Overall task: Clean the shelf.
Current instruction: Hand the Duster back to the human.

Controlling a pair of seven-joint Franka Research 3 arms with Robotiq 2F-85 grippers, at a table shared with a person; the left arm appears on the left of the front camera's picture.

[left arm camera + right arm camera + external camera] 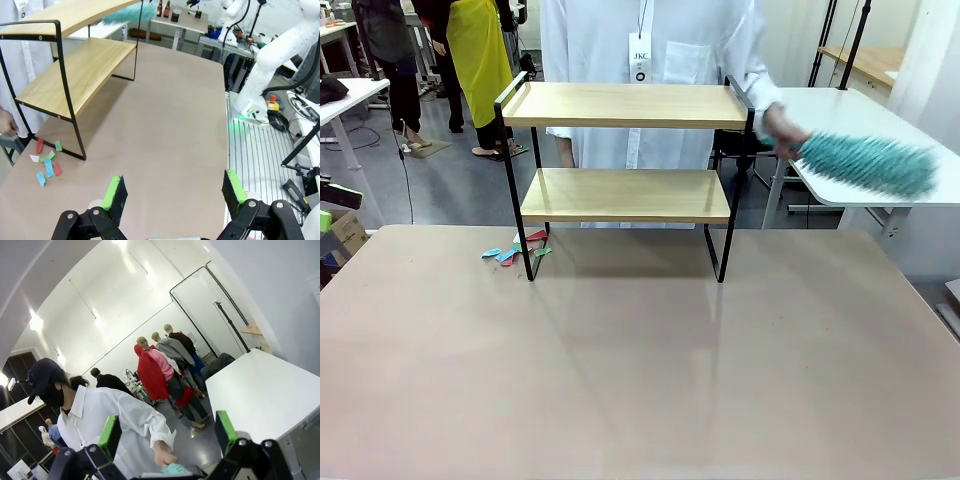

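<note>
The shelf (625, 195) stands at the far middle of the tan table, two light wooden boards in a thin black frame; both boards look bare. In the left wrist view the shelf (75, 70) is at the upper left. Behind it a person in a white shirt holds a teal duster (868, 163) out to the right of the top board; the duster (125, 15) also peeks past the top board. Small coloured scraps (515, 250) lie on the table by the shelf's front left leg. My left gripper (172, 195) hangs open above the table, nothing between its fingers. My right gripper (167, 432) is open, pointing toward the person.
A white table (860, 115) stands behind on the right, another at the far left. The tan tabletop (640, 360) stretches wide in front of the shelf. The right arm's white base (265, 75) stands past the table's edge. Mannequins stand in the back left.
</note>
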